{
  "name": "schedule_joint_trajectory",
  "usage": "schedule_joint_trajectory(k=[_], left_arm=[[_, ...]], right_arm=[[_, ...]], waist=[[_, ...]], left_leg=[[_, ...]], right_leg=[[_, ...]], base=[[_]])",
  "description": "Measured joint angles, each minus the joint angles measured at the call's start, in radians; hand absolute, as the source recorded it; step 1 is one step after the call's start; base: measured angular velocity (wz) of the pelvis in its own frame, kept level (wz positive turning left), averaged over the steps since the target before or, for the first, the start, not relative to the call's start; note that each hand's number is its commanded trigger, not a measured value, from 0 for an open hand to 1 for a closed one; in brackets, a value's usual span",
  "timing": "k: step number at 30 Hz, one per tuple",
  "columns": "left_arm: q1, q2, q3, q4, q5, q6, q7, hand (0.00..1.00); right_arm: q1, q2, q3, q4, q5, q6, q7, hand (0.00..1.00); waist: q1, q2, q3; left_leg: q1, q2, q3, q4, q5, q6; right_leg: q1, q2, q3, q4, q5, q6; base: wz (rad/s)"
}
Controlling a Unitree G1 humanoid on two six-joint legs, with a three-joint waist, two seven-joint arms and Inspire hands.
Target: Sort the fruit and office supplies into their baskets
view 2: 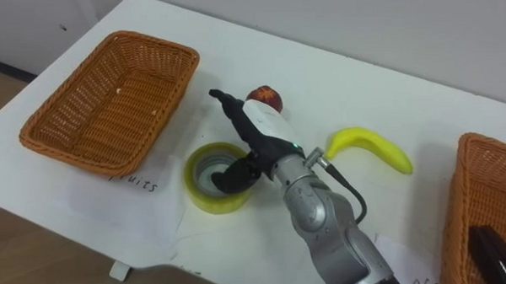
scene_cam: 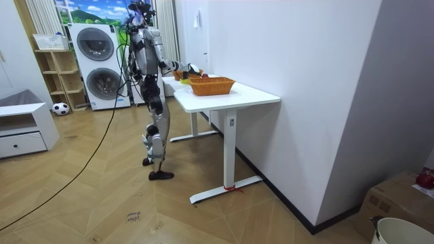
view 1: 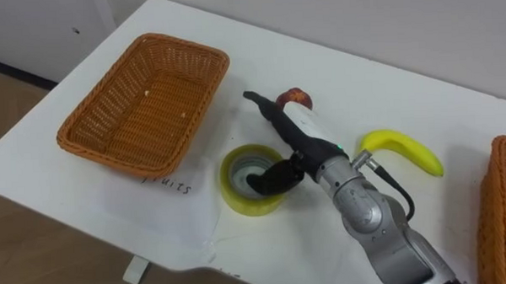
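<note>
A yellow tape roll (view 1: 253,181) lies flat on the white table (view 1: 86,190) near its front edge. My right hand (view 1: 299,132) hovers over the roll's far side, open, fingers stretched toward the back left while the dark thumb (view 1: 275,177) dips into the roll's hole. A red apple (view 1: 294,97) sits just behind the hand. To the right lies a yellow banana (view 1: 403,148). An empty wicker basket (view 1: 146,102) stands at the left. A second wicker basket (view 2: 483,201) at the right edge holds a dark object (view 2: 496,251).
A paper sheet (view 1: 175,195) lies under the left basket's near corner and the roll. In the room view I stand at the table's far end (scene_cam: 178,68), beside washing machines (scene_cam: 95,64); a wall runs along the table's right side.
</note>
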Motion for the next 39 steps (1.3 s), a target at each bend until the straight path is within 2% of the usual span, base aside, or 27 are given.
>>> schedule_joint_trajectory(k=[17,21,25,26,27,28,30,39], left_arm=[[-0.005,0.000,0.001,0.003,-0.001,0.015,0.000,0.00],[0.006,0.001,0.001,0.003,-0.001,0.015,0.000,0.00],[0.008,0.001,0.003,0.003,-0.001,0.015,0.000,0.00],[0.008,0.001,0.005,0.003,-0.001,0.015,0.000,0.00],[0.007,0.001,0.010,0.002,-0.001,0.015,0.000,0.00],[0.008,0.002,0.011,0.002,-0.001,0.015,0.000,0.00],[0.009,0.002,0.013,0.002,-0.001,0.015,0.000,0.00],[-0.002,0.006,0.020,0.002,-0.003,0.020,0.000,0.00]], right_arm=[[-0.022,0.000,-0.004,0.001,0.000,0.028,0.100,0.00],[-0.027,0.000,-0.007,0.002,0.000,0.029,0.144,0.00],[-0.027,-0.001,-0.017,0.002,0.004,0.036,0.178,0.00],[-0.027,-0.001,-0.017,0.002,0.004,0.040,0.183,0.07],[-0.027,-0.002,-0.018,0.002,0.005,0.045,0.190,0.35],[-0.027,-0.002,-0.020,0.001,0.005,0.049,0.196,0.77],[-0.027,-0.002,-0.023,0.001,0.005,0.049,0.205,1.00],[-0.027,-0.002,-0.024,0.006,0.020,0.071,0.227,1.00]], waist=[[0.000,-0.001,-0.0019],[-0.001,-0.009,-0.0050],[-0.001,-0.023,-0.0042],[-0.001,-0.025,-0.0044],[-0.001,-0.029,-0.0039],[-0.001,-0.032,-0.0035],[-0.001,-0.035,-0.0035],[-0.002,-0.043,-0.0004]], left_leg=[[0.008,0.000,0.003,-0.001,0.000,0.000],[0.008,0.000,0.004,-0.002,0.000,0.000],[0.009,0.000,0.004,-0.002,0.000,0.000],[0.009,0.000,0.004,-0.002,0.000,0.000],[0.009,0.000,0.004,-0.002,0.000,0.000],[0.009,0.000,0.003,-0.003,0.000,0.000],[0.009,0.000,0.003,-0.005,0.000,0.000],[0.018,0.000,0.000,-0.009,0.000,0.000]], right_leg=[[0.003,0.001,0.006,0.000,0.000,0.000],[0.004,0.000,0.006,0.000,-0.001,0.002],[0.006,0.000,0.004,0.000,-0.001,0.002],[0.006,0.000,0.004,0.000,-0.001,0.002],[0.006,0.000,0.004,0.000,-0.002,0.003],[0.006,0.000,0.004,0.000,-0.002,0.003],[0.006,0.000,0.003,0.000,-0.002,0.003],[0.015,0.000,0.000,-0.001,-0.002,0.003]], base=[[0.00],[0.00],[0.00],[0.00],[0.00],[0.00],[0.00],[0.00]])
